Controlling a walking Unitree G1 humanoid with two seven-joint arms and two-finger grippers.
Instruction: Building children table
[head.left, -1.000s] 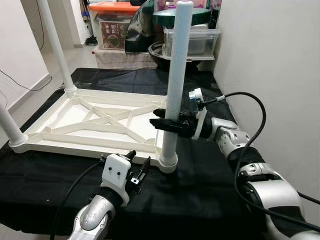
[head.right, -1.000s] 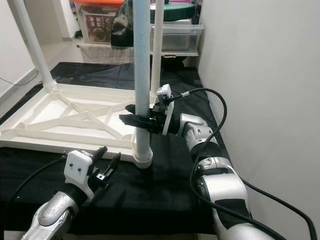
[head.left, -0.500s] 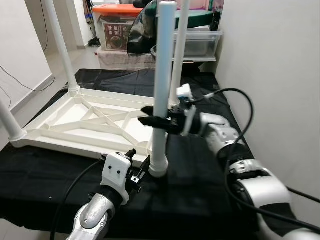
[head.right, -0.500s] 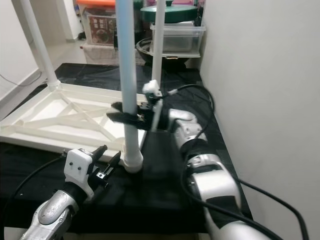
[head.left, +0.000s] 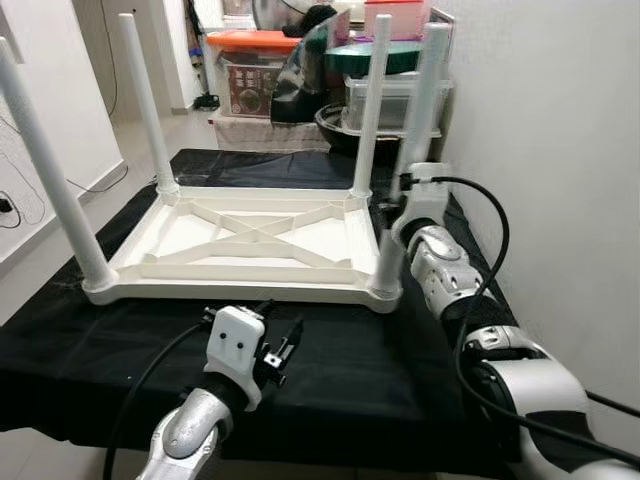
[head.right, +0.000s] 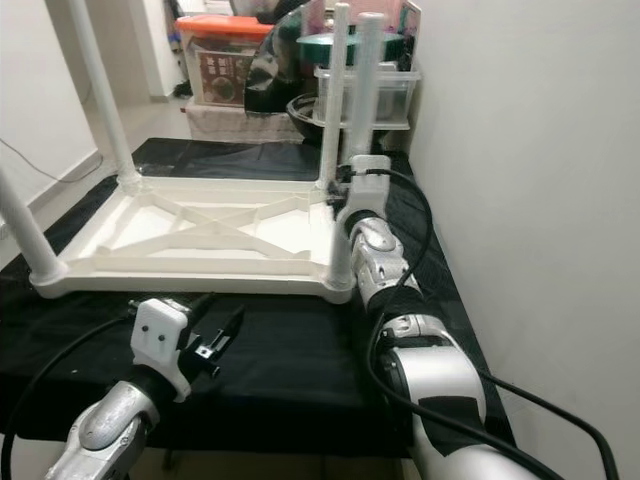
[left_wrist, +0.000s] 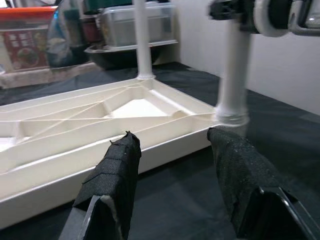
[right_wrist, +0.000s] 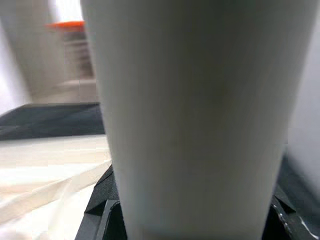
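The upturned white tabletop (head.left: 250, 240) now sits mid-frame with all four legs up, the right gripper (head.left: 398, 187) still pinching the near-right leg (head.left: 411, 150) it was seating, the left gripper (head.left: 278, 340) spread idle below.

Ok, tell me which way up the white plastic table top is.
Upside down: the white plastic table top lies ribs-up on the black cloth, four legs pointing upward.
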